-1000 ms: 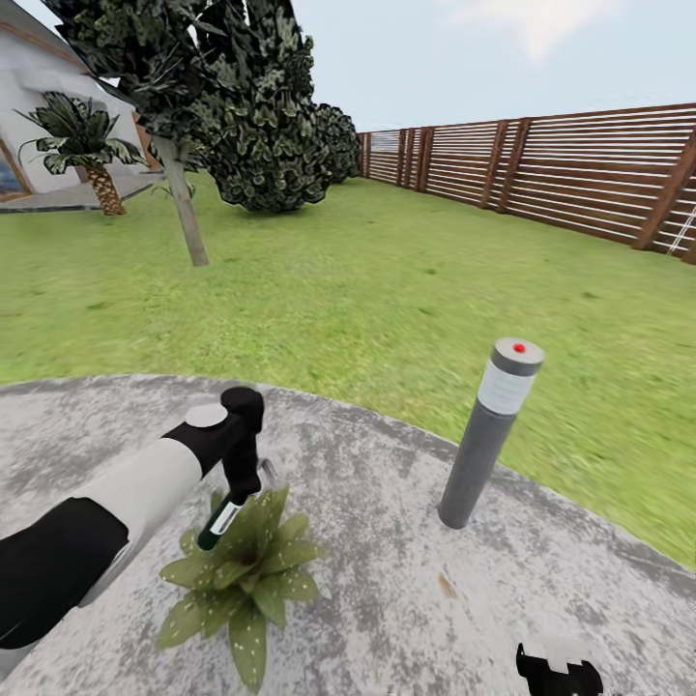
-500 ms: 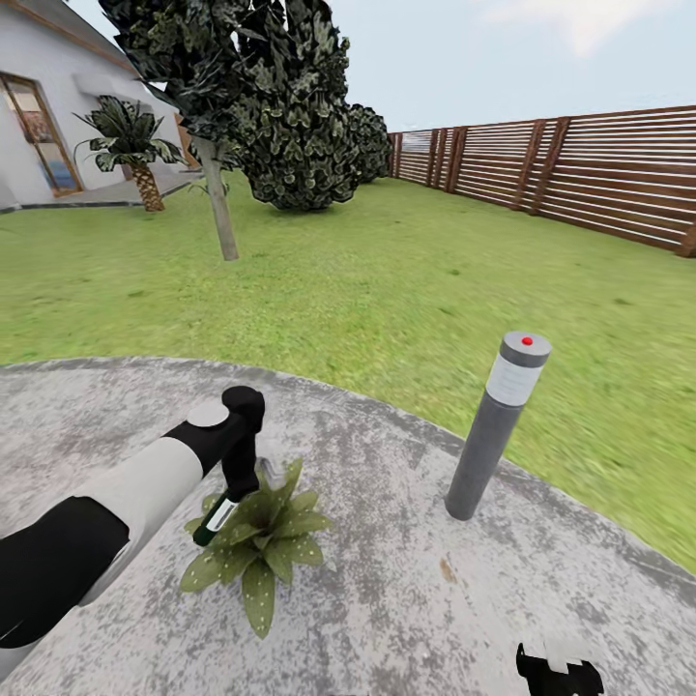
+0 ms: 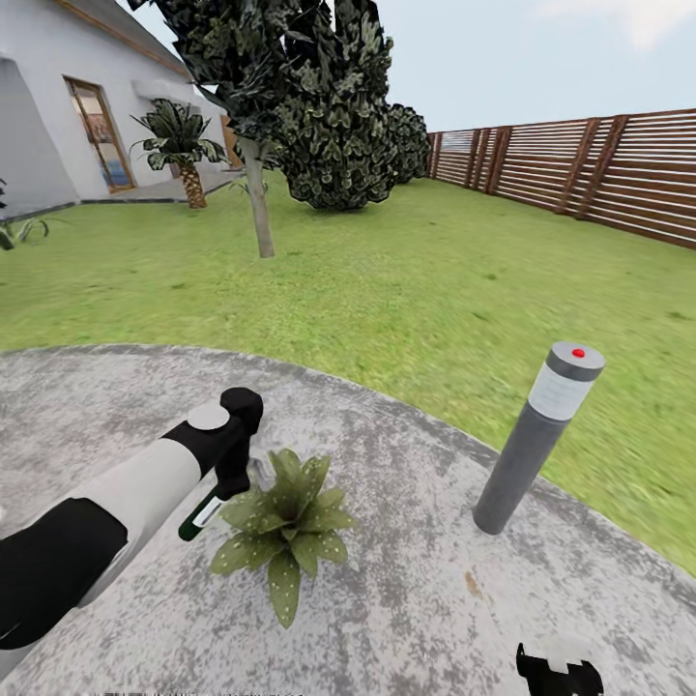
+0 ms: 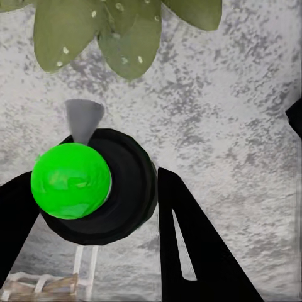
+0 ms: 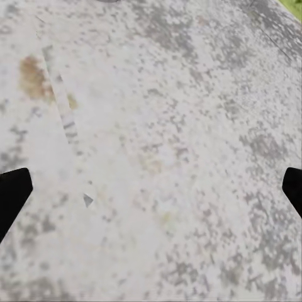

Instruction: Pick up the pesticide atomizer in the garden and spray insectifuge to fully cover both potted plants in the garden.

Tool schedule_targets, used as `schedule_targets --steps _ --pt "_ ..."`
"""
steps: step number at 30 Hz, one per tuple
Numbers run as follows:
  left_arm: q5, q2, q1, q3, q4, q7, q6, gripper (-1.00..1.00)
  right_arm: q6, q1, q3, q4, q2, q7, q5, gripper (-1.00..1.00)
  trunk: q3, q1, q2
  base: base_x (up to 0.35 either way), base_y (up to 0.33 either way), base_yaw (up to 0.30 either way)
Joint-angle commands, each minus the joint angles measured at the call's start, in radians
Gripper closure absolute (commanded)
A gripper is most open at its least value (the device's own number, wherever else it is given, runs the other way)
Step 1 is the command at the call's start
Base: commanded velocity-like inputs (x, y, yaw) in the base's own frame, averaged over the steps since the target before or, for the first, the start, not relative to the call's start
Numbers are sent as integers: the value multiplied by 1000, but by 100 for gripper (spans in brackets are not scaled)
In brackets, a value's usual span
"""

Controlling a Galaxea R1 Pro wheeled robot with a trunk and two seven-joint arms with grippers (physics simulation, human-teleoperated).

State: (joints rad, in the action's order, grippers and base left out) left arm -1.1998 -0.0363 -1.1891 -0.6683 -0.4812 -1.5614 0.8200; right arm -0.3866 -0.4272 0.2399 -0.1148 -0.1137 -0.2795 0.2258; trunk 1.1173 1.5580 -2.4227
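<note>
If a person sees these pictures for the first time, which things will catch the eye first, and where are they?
In the head view, the left tool holds the pesticide atomizer just beside a low potted plant with spotted leaves, on the grey paving. To the right of it stands a grey bollard lamp with a red dot on top, near the lawn. In the left wrist view, a bright green ball sits between the fingers.

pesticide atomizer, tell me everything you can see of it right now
The pesticide atomizer is a slim dark-green bottle with a white label, tilted, held in the left hand just beside the potted plant over the grey paving. In the left wrist view its black round head carries a bright green cap between the dark fingers.
</note>
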Motion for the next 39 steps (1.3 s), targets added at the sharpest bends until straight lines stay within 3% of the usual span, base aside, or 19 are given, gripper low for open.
schedule_targets --steps 1,7,17,21,28,39 --pt "-6 0 1 -5 -2 -9 10 100 -3 -1 7 1 0 -3 11 -100 1 0 0 51 0 278" --pt "-6 2 0 -4 -2 -9 13 100 -3 -1 7 1 0 -4 10 -100 1 0 0 180 -133 82" --pt "-7 -2 2 -5 -2 -9 13 100 -3 -1 7 2 0 -3 12 -100 1 0 0 -82 -148 1" --pt "-32 1 4 -4 -2 -9 14 100 -3 -1 7 1 1 -3 12 -100 1 0 0 -3 -3 36" --pt "-41 2 5 -2 -2 -9 15 100 -3 -1 7 1 1 -4 12 -100 1 0 0 -45 -37 255" --pt "-41 3 4 -2 -2 -9 15 100 -3 -1 7 1 1 -3 12 -100 1 0 0 -101 -231 172"
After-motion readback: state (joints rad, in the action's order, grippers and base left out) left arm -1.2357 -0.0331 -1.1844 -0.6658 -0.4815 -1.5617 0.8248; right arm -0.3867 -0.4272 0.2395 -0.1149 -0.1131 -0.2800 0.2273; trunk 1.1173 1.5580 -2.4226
